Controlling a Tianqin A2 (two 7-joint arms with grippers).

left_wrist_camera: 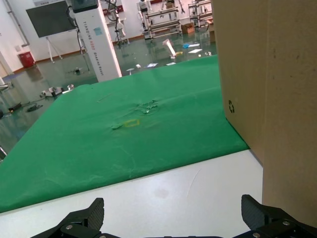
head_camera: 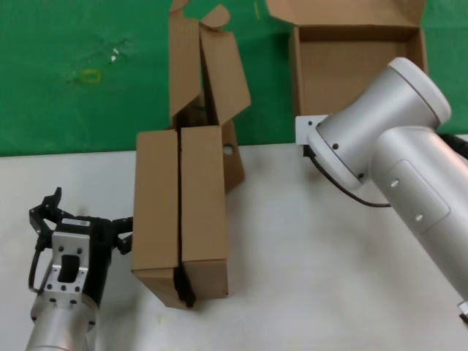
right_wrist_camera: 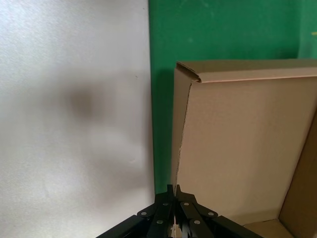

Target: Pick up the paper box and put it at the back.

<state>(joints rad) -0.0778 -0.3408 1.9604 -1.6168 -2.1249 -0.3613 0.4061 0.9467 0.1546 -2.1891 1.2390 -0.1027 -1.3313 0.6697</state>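
— Right wrist view first: our right claw (right_wrist_camera: 173, 191) looks clenched, its tips pressed together on the near wall of the paper box (right_wrist_camera: 242, 148), right at the corner by the cloth's edge.

— Where do we place the box itself?

— From the head view, the paper box (head_camera: 358, 69) sits open at the far right on the green cloth (head_camera: 73, 110), lid tipped back, with our right arm reaching over to it. It is off the white table (head_camera: 307, 263) already, as far as we can tell.

— So we judge the carrying is done?

— We think so: this reads as the set-down step, with the letting go not yet done. Next we need the tips to part cleanly, then a lift straight away from the thin wall, so we don't drag the light tray back toward the table.

— And our left claw (head_camera: 88, 219)?

— Released, fingers spread wide, low over the table at the near left, just beside the two tall cartons (head_camera: 183, 212). We see it holding nothing. It should keep off those cartons; they stand upright and a nudge could tip them.
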